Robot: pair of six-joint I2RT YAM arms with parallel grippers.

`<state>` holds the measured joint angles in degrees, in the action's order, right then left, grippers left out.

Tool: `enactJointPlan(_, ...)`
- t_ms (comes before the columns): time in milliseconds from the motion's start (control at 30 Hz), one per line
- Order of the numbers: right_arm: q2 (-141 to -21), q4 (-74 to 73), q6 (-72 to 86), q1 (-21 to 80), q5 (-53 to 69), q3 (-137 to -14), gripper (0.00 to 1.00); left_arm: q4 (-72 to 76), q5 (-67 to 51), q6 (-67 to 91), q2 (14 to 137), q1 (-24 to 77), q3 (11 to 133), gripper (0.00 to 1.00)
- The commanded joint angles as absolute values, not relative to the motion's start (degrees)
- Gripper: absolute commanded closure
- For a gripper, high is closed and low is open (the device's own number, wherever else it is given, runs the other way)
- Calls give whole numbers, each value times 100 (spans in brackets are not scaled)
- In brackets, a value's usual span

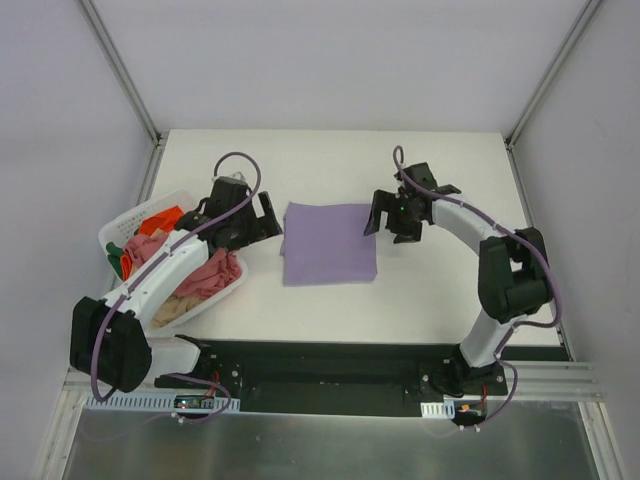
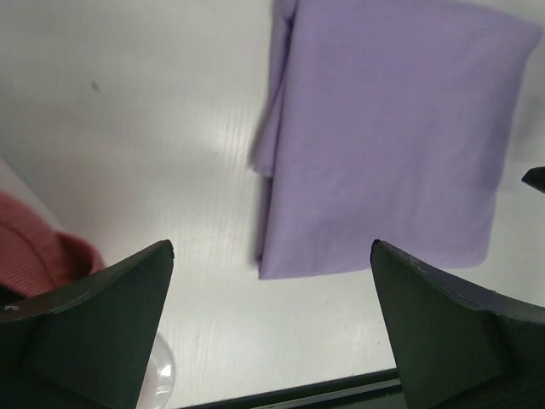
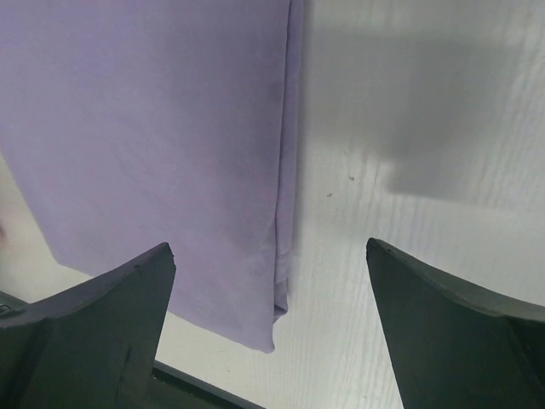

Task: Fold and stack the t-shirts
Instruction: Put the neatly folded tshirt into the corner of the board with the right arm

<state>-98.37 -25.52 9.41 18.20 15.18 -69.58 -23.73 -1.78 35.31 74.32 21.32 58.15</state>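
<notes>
The lavender purple t-shirt (image 1: 329, 243) lies folded into a flat rectangle in the middle of the white table (image 1: 440, 290). It also shows in the left wrist view (image 2: 392, 136) and the right wrist view (image 3: 153, 128). My left gripper (image 1: 262, 215) is open and empty just off the shirt's left edge. My right gripper (image 1: 385, 218) is open and empty just off its right edge. Salmon pink (image 1: 210, 272), orange-red (image 1: 160, 220) and beige (image 1: 172, 310) shirts lie crumpled in the basket at the left.
The white plastic laundry basket (image 1: 124, 226) stands at the table's left edge, under my left arm. A black strip (image 1: 330, 350) runs along the table's near edge. Grey walls and metal posts enclose the table.
</notes>
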Motion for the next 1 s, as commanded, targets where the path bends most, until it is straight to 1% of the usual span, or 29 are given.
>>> enactJointPlan(0, -10159, -2514, 1151, 2144, 1248, -7057, 3, -2479, 282, 3718, 6751, 2145, 5169, 1)
enactJointPlan(100, -10467, -2566, 1248, 2337, 1126, -7215, 1, -2479, 220, 3692, 6645, 2145, 4957, 1)
enactJointPlan(233, -10801, -2637, 1371, 2540, 844, -7339, 12, -2496, 167, 3665, 6697, 2145, 4895, 1)
enactJointPlan(333, -10995, -2689, 1406, 2680, 782, -7418, 23, -2487, 115, 3648, 6785, 2145, 4930, 1)
enactJointPlan(433, -11118, -2733, 1424, 2794, 738, -7471, 38, -2487, 53, 3648, 6803, 2145, 4948, 1)
enactJointPlan(533, -11241, -2812, 1415, 2926, 598, -7541, 48, -2479, 105, 3647, 6803, 2145, 4966, 1)
enactJointPlan(600, -11372, -2917, 1336, 2971, 484, -7690, 58, -2487, 140, 3647, 6803, 2145, 4957, 1)
enactJointPlan(667, -11530, -3067, 1231, 2997, 344, -7918, 72, -2487, 149, 3656, 6803, 2145, 4957, 1)
enactJointPlan(700, -11610, -3137, 1178, 2997, 212, -8006, 80, -2487, 167, 3665, 6803, 2145, 4957, 1)
enactJointPlan(800, -11917, -3567, 924, 2997, -289, -8498, 96, -2487, 149, 3709, 6803, 2145, 4983, 1)
enactJointPlan(833, -11996, -3690, 845, 2997, -490, -8664, 100, -2487, 106, 3735, 6777, 2145, 5001, 1)
enactJointPlan(967, -12286, -4182, 432, 2918, -1185, -9376, 100, -2479, -193, 3823, 6610, 2153, 5080, 1)
